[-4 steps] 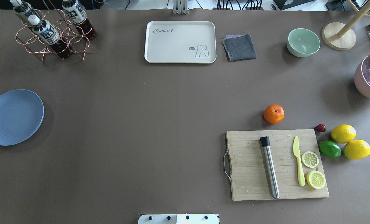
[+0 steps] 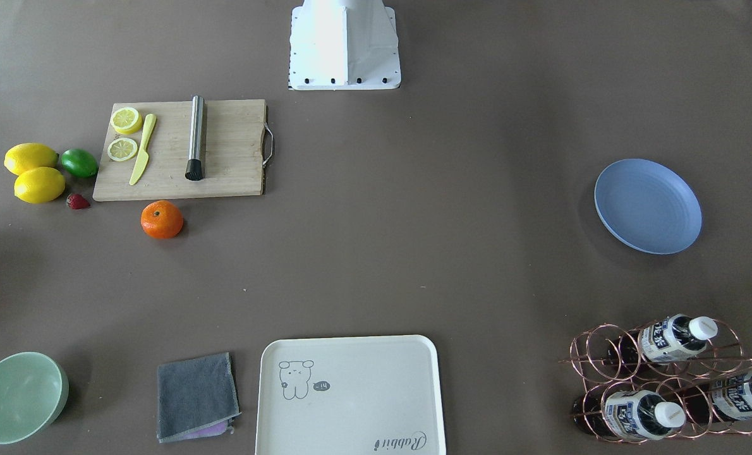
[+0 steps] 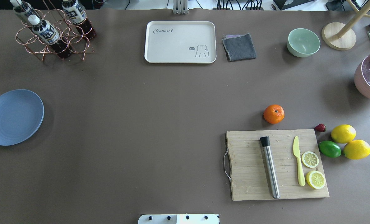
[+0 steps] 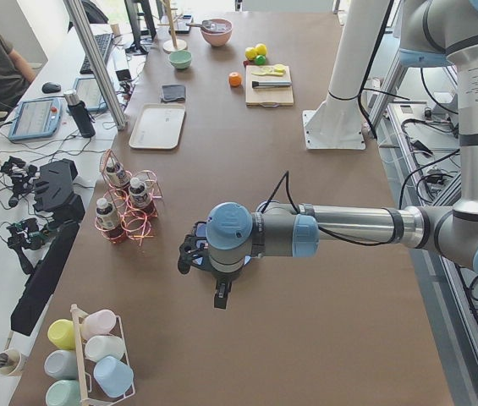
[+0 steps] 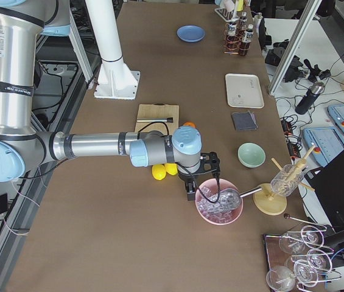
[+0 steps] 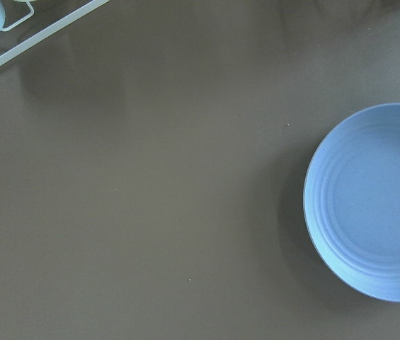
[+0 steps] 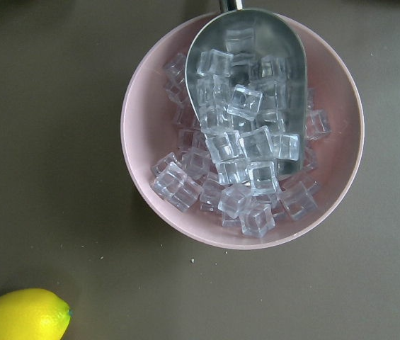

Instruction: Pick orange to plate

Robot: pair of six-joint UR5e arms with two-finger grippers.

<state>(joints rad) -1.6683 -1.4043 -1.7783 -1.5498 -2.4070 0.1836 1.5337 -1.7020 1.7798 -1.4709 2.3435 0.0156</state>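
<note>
Orange [image 2: 162, 219], small, round and bright, with no long axis, sits dimple-up in our front-facing view, just off the wooden cutting board's [image 2: 237, 145] edge. Bare brown worktop [image 2: 382, 240] runs to the matte blue round plate [image 2: 648, 206], well apart. Overhead we see that same gap. From the sides, the left hand [image 4: 219, 299] hangs near the plate and the right hand [image 5: 190, 193] by the pink ice bowl [image 5: 219, 210]; we cannot tell how wide either stands.

Bright, even light; soft shadows

Our left arm [image 4: 348, 227] stretches level toward nine o'clock, left gripper [image 4: 219, 298] pointing down at six; our right arm [image 5: 92, 146] reaches toward three, right gripper [image 5: 190, 193] likewise down. We cannot judge either grip.
</note>
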